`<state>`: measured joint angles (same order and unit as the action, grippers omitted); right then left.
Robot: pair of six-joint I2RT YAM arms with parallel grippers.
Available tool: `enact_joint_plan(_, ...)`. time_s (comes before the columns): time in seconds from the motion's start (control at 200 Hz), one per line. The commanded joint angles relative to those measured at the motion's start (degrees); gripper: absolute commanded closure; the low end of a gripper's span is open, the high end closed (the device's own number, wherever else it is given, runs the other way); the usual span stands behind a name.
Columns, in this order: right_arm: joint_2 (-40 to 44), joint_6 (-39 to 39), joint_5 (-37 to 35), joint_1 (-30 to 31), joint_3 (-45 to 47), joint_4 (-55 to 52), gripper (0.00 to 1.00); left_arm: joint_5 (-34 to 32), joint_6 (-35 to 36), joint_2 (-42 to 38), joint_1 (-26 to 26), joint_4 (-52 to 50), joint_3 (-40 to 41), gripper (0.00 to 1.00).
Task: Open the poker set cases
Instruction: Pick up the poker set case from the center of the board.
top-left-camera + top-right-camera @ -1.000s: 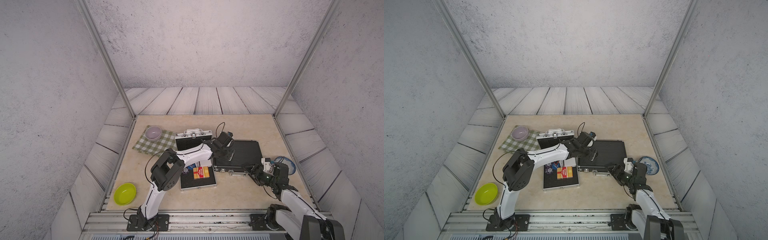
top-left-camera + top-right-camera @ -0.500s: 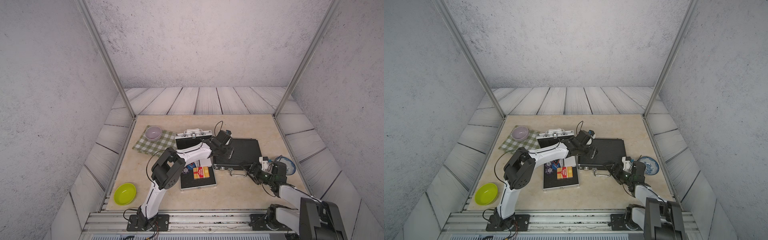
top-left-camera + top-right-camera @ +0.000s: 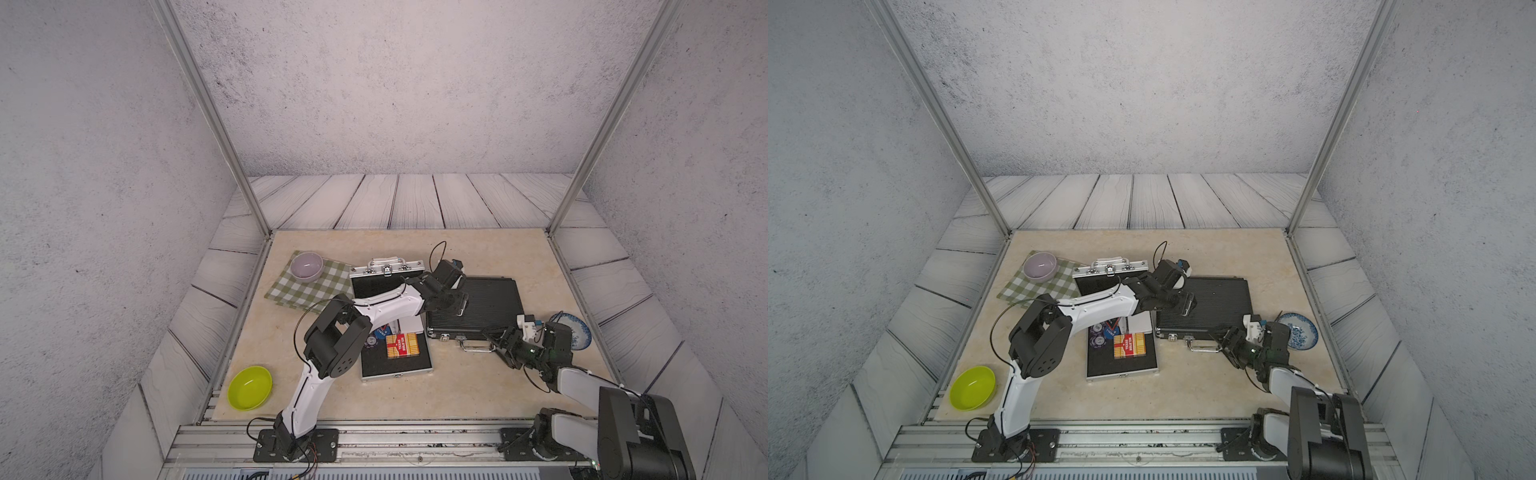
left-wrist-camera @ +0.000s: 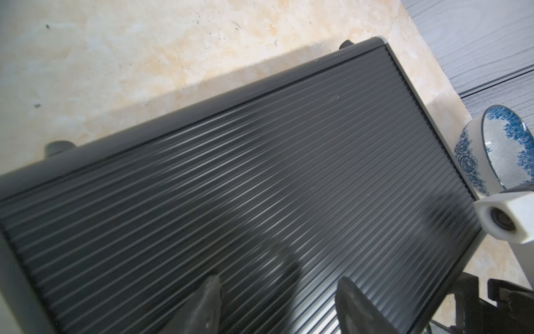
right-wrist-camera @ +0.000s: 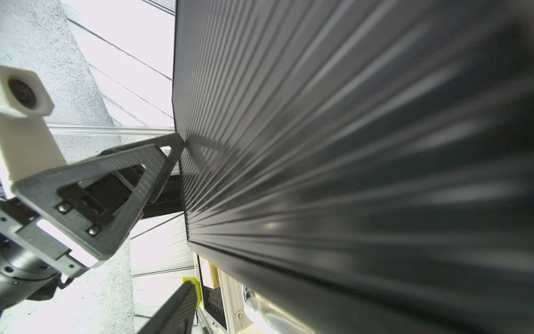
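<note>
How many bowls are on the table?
3: a lilac bowl on the checked cloth, a lime bowl at the near left corner, a blue-patterned bowl right of the black case.

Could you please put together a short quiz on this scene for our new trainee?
1. True or false: the silver case lies open.
2. Which bowl sits on the checked cloth? A green, B lilac, C blue-patterned.
3. Fill in: the left tool is over the ___ case.
Key: 1 true; 2 B, the lilac bowl; 3 black, the closed black case.
</note>
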<state>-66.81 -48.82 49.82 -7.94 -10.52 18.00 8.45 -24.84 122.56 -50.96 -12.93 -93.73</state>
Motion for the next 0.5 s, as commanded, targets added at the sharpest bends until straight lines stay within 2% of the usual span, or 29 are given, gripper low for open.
enact_joint_plan(0.0, 3.52, -1.82, 4.72, 0.39, -1.09, 2.36, 0.28, 2.12, -1.09, 4.61, -0.08, -5.79, 1.45, 0.34)
enact_joint_plan(0.245, 0.34, -10.29, 2.30, 0.39, 2.49, 8.23, 0.35, 2.19, -1.77, 4.44, -0.05, -5.69, 1.71, 0.34)
enact_joint_plan(0.495, -0.79, -8.41, 0.51, 0.47, 1.80, 2.77, 0.34, 2.36, -2.48, 4.27, -0.04, -5.40, 2.22, 0.34)
